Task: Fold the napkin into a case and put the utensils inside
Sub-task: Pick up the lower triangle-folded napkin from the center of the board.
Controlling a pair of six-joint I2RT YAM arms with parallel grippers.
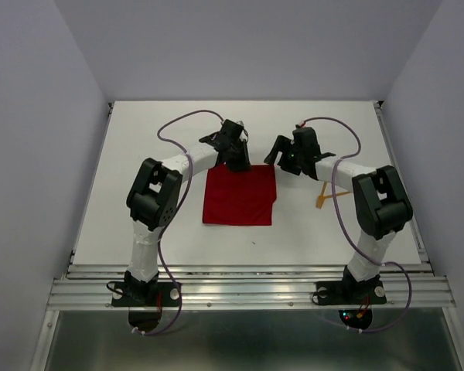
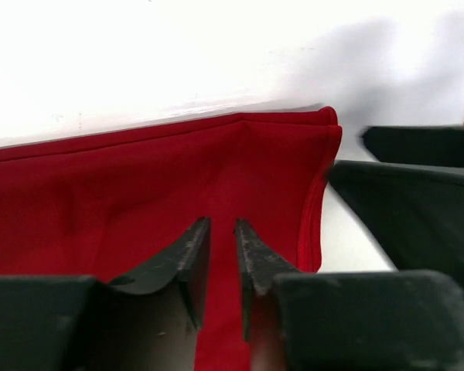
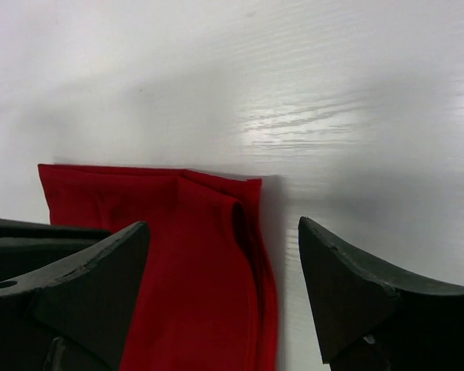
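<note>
On the white table (image 1: 139,139) lies a soft red napkin (image 1: 240,197), folded square.

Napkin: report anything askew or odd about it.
The folded napkin lies roughly square, but its layers do not match along the right edge: they gape and bunch near the far corner. No damage shows.

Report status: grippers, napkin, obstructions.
Left gripper slightly open, right gripper wide open, both empty at far edge of napkin. Utensils untouched to its right. Nothing blocking.
</note>
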